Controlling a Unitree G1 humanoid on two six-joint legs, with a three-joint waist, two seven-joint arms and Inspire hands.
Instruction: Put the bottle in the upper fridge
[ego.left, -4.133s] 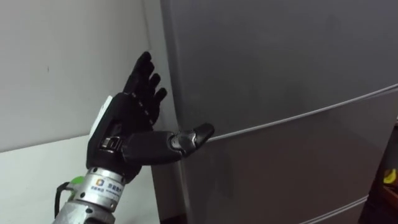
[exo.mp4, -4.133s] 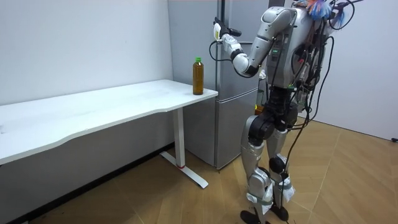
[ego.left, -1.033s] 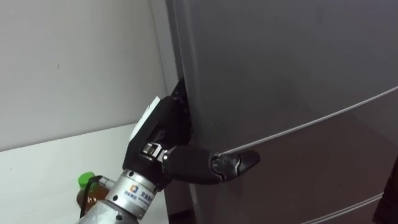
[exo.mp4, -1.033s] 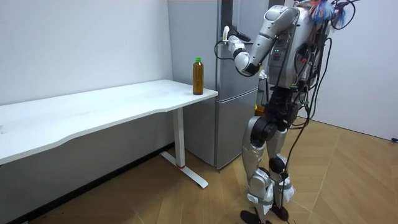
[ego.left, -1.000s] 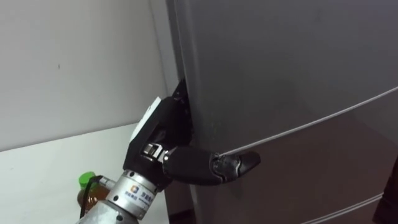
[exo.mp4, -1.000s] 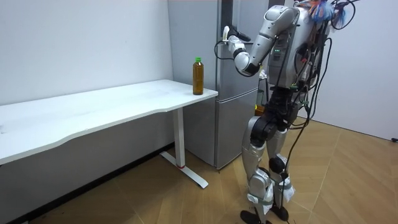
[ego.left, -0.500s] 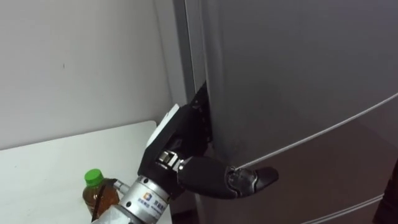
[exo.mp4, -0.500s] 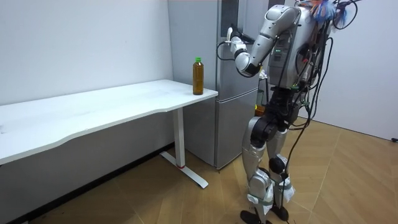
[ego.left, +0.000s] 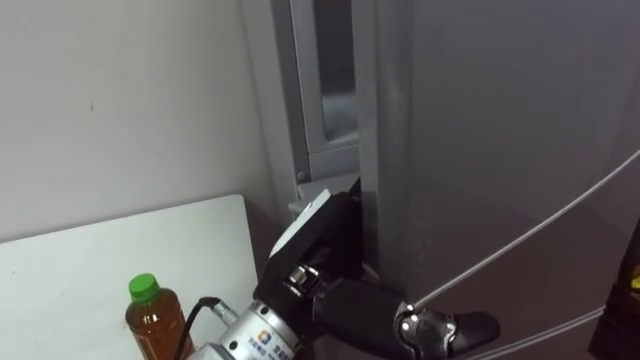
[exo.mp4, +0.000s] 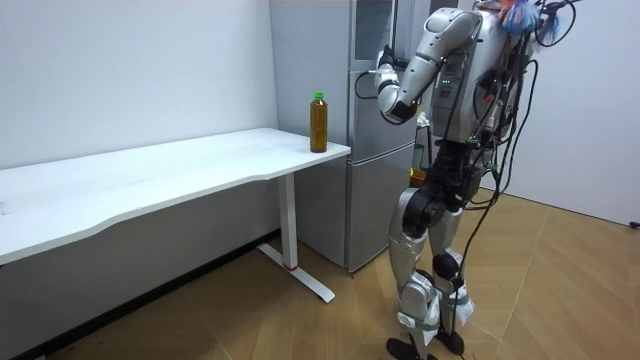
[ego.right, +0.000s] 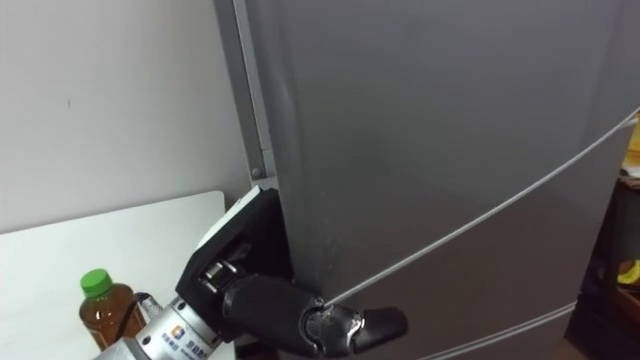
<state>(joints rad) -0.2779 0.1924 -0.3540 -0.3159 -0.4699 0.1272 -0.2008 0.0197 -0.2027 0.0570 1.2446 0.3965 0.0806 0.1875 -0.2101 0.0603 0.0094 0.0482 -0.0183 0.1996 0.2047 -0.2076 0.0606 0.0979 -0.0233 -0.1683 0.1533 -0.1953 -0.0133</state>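
Bottle (ego.left: 156, 322) stands upright on the white table (ego.left: 80, 265), near the corner beside the fridge. The left hand (ego.left: 325, 262) reaches behind the upper door (ego.left: 500, 140) edge, thumb across its front; whether it grips cannot be told. The left eye view shows the door apparently ajar, while the room view shows the robot standing before it.

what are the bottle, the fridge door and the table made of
Bottle: likely clear plastic, amber liquid showing through, green cap. Fridge door: seemingly grey coated metal, smooth, soft sheen. Table: white matte top, probably laminate.
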